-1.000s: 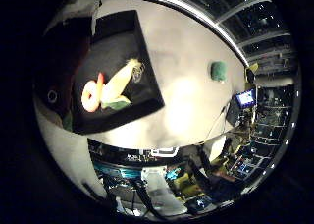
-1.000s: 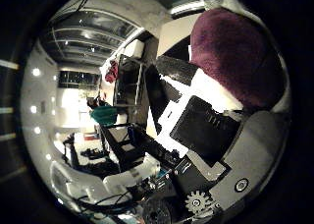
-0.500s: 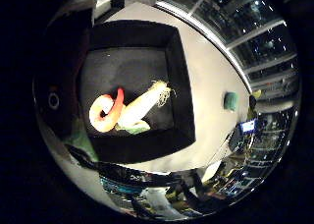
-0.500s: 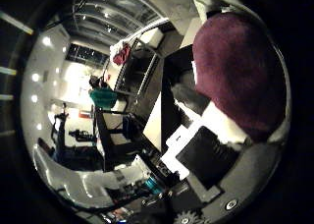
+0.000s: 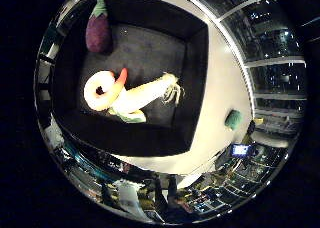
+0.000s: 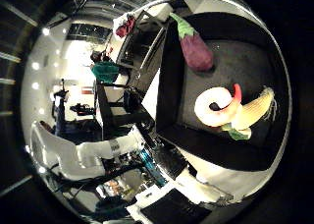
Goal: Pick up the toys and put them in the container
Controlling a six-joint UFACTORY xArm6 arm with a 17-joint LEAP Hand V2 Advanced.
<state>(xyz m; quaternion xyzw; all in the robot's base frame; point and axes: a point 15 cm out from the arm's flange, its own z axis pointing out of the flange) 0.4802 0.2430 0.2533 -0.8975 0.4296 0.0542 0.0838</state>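
Eggplant toy (image 5: 97, 32) lies in the black container (image 5: 197, 73), up against one of its walls near a corner, its green stalk end pointing along that wall. Going across the container's dark floor from there, a cream ring-shaped toy (image 5: 97, 90) comes next, well apart from the eggplant. The ring's own tapering red-orange end (image 5: 119, 80) rests across its edge. Just beside it, touching, lies a pale yellow corn toy (image 5: 145, 94) with a frayed tuft at its far end, which reaches close to the opposite wall. A green leaf (image 5: 131, 117) peeks out from under the corn and ring — whether it belongs to the corn or is a separate piece cannot be told.

All these toys sit inside the container, none on the white table (image 5: 220, 58) around it. Out on the table, well apart from the container, sits a small teal object (image 5: 232, 119); what it is cannot be made out.

The thumb-side view shows the same container and the same toys from another angle, with a white arm segment (image 6: 98, 153) curving in beside it and a dark panel of the hand's body (image 6: 169, 211) at the edge. No fingers show clearly in either view — so whether the hand is spread or curled cannot be told.
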